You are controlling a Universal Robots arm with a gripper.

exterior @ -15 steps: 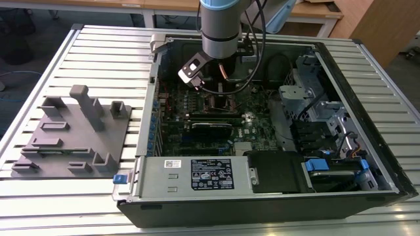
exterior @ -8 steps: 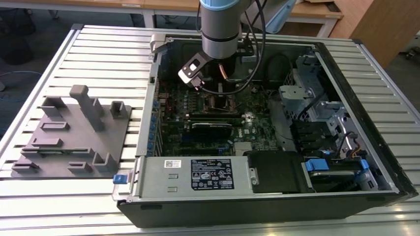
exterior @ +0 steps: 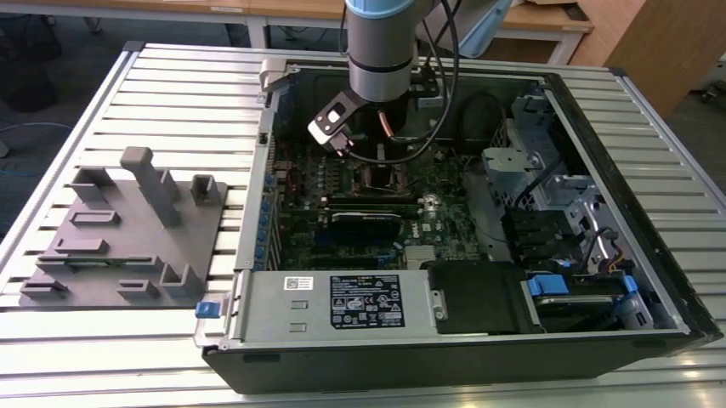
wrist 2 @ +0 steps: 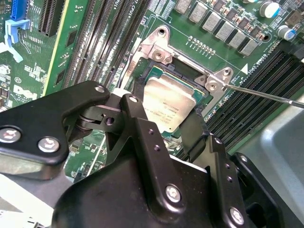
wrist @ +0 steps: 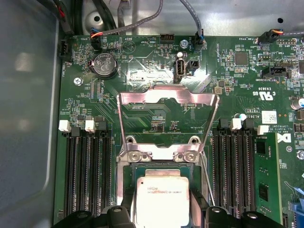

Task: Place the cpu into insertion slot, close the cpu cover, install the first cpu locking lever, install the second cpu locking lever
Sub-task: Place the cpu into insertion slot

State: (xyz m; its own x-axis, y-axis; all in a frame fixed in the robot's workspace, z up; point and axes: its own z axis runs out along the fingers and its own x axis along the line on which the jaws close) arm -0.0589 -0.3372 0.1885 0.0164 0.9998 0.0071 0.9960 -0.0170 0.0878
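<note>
Now the gripper [wrist: 162, 211] has its fingers [wrist 2: 142, 123] part open around the cpu [wrist 2: 167, 102], between them at the slot [wrist 2: 164, 72]; past the fingertips, the cover [wrist: 166, 96] stands open.

Slatted metal table [exterior: 170, 76]; wooden desks [exterior: 550, 19] behind; grey floor [exterior: 102, 25].

I see a dull silver-grey cpu [wrist 2: 168, 107], a shiny silver cpu cover [wrist: 168, 96], and a green circuit board [wrist: 142, 61] striped with black memory slots [wrist: 88, 175] tipped by white clips [wrist: 64, 125]. The table [exterior: 170, 93] is pale grey, ribbed in parallel lines.
</note>
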